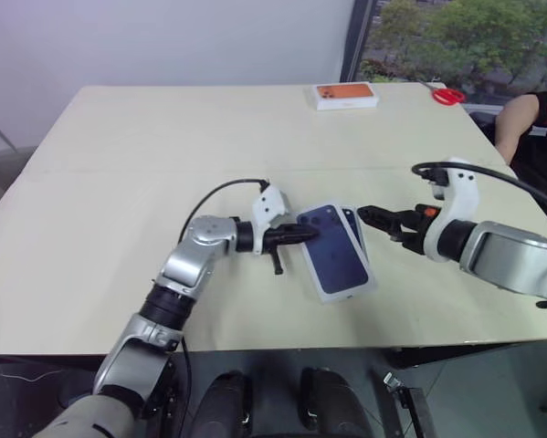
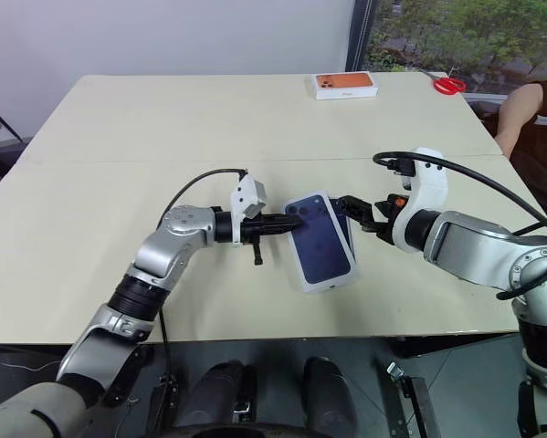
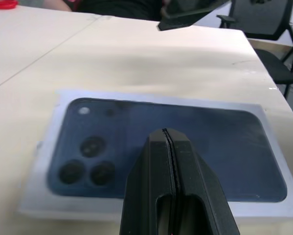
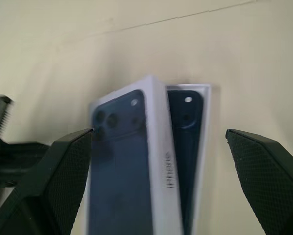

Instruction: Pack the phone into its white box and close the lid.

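Note:
The lid (image 1: 334, 254), white with a dark blue phone picture on top, lies askew over the white box (image 4: 205, 147) near the table's front middle. The phone (image 4: 185, 128) lies in the box, showing as a dark blue strip with its camera cluster along the lid's right side. My left gripper (image 1: 310, 234) is shut, its tips at the lid's left edge (image 3: 43, 176); I cannot tell whether they touch it. My right gripper (image 1: 368, 217) stands open just right of the box, pointing at it with nothing between its fingers (image 4: 63, 171).
A white box with orange print (image 1: 345, 95) sits at the table's far edge, with red scissors (image 1: 447, 95) to its right. A person's arm (image 1: 513, 119) shows at the far right beyond the table. The table's front edge (image 1: 282, 349) runs close below the box.

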You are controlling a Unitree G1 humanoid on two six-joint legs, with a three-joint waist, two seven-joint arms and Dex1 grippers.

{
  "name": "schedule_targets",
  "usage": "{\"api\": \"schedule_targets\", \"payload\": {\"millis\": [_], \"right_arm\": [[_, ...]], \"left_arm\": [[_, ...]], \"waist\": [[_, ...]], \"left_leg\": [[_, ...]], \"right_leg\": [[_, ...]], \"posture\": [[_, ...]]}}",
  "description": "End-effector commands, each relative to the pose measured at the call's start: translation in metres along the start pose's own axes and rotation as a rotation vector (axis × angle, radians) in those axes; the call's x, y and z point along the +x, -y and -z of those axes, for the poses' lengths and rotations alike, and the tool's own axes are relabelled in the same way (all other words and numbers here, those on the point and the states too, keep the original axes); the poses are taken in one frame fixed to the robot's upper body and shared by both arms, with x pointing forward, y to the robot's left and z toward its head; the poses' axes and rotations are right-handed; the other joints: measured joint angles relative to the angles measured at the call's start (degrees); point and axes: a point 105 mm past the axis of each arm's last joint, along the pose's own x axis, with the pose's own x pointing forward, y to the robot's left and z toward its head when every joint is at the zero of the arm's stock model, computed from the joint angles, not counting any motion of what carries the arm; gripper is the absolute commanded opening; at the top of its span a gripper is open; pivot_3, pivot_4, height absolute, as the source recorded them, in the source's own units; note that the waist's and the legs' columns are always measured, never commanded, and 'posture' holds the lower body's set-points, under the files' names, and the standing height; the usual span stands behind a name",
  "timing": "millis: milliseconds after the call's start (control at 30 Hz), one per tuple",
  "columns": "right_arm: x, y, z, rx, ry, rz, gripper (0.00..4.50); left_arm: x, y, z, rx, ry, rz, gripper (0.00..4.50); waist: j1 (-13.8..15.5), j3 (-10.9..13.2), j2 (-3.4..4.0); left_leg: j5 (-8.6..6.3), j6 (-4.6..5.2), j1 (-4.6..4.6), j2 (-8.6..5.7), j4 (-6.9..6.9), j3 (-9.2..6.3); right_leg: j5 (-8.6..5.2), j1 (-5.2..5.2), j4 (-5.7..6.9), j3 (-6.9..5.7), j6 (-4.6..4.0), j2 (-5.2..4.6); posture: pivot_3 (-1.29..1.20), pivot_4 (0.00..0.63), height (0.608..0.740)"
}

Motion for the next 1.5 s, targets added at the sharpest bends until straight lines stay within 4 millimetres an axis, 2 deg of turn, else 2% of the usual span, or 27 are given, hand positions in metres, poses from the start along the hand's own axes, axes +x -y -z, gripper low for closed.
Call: {"api": "schedule_targets", "payload": {"millis": [33, 133, 200, 333, 500, 667, 833, 1033, 1333, 1500], "right_arm": [[-0.005, 0.001, -0.005, -0.123, 0.018, 0.015, 4.24], [-0.004, 0.011, 0.005, -0.317, -0.041, 0.085, 3.28], [-0.002, 0.016, 0.007, -0.386, -0.059, 0.107, 2.17], [0.0, 0.018, 0.008, -0.479, -0.08, 0.11, 0.07], [0.007, 0.011, 0.014, -0.582, -0.103, 0.07, 0.07], [0.016, 0.006, 0.02, -0.658, -0.122, 0.046, 0.07], [0.028, -0.003, 0.035, -0.661, -0.156, -0.014, 0.07], [0.032, -0.013, 0.044, -0.653, -0.171, -0.061, 0.07], [0.029, -0.012, 0.042, -0.635, -0.165, -0.05, 0.07], [0.027, -0.01, 0.04, -0.62, -0.162, -0.038, 0.07]], "left_arm": [[-0.02, -0.011, -0.02, 0.021, 0.05, -0.046, 0.0], [-0.04, -0.013, -0.003, 0.021, -0.06, -0.034, 0.0], [-0.048, -0.007, 0.009, 0.055, -0.15, 0.007, 0.0], [-0.05, -0.001, 0.016, 0.067, -0.21, 0.057, 0.0], [-0.043, 0.011, 0.027, 0.069, -0.277, 0.12, 0.0], [-0.029, 0.01, 0.037, 0.1, -0.352, 0.112, 0.0], [-0.011, 0.006, 0.034, 0.114, -0.336, 0.075, 0.0], [-0.003, 0.005, 0.03, 0.124, -0.295, 0.038, 0.0], [0.009, -0.007, 0.016, 0.113, -0.189, -0.061, 0.0], [0.014, -0.005, 0.012, 0.093, -0.155, -0.054, 0.0]], "waist": [[0.2, 0.0, 0.0], [0.2, 0.0, 0.0], [0.2, 0.0, 0.0], [0.5, 0.0, -0.01], [0.3, 0.0, -0.01], [0.3, 0.0, -0.01], [0.3, 0.0, -0.01], [0.3, 0.0, -0.01], [0.3, 0.0, -0.01], [0.3, 0.0, -0.01]], "left_leg": [[0.0, 0.0, 0.0, 0.0, 0.0, 0.0], [0.0, 0.0, -0.01, -0.01, 0.0, 0.0], [0.0, 0.0, 0.0, -0.01, -0.01, -0.01], [0.0, 0.0, -0.03, -0.02, 0.01, 0.0], [0.0, 0.0, -0.05, -0.08, 0.02, 0.02], [0.0, 0.0, -0.04, -0.07, 0.02, 0.0], [0.0, 0.0, -0.05, -0.08, 0.02, 0.01], [0.0, 0.0, -0.05, -0.08, 0.02, 0.0], [0.0, 0.0, -0.05, -0.09, 0.03, 0.01], [0.0, 0.0, -0.04, -0.1, 0.03, 0.0]], "right_leg": [[0.0, 0.0, -0.01, 0.0, 0.0, 0.0], [-0.01, 0.0, -0.02, -0.01, -0.01, -0.02], [-0.04, -0.01, -0.03, -0.02, -0.07, -0.01], [-0.13, -0.01, -0.06, -0.02, -0.22, -0.05], [-0.13, -0.01, -0.1, -0.01, -0.22, -0.24], [-0.12, -0.02, -0.08, -0.02, -0.22, -0.21], [-0.02, -0.03, -0.07, -0.04, -0.03, -0.18], [-0.01, -0.04, -0.05, -0.07, -0.01, -0.19], [0.0, -0.04, -0.04, -0.08, 0.0, -0.21], [0.0, -0.04, -0.03, -0.09, 0.0, -0.18]], "posture": [[0.0, 0.15, 0.74], [0.0, 0.15, 0.74], [0.0, 0.15, 0.74], [0.0, 0.15, 0.74], [0.0, 0.15, 0.74], [0.0, 0.15, 0.74], [0.0, 0.15, 0.74], [0.0, 0.15, 0.74], [0.0, 0.15, 0.74], [0.0, 0.15, 0.74]]}}
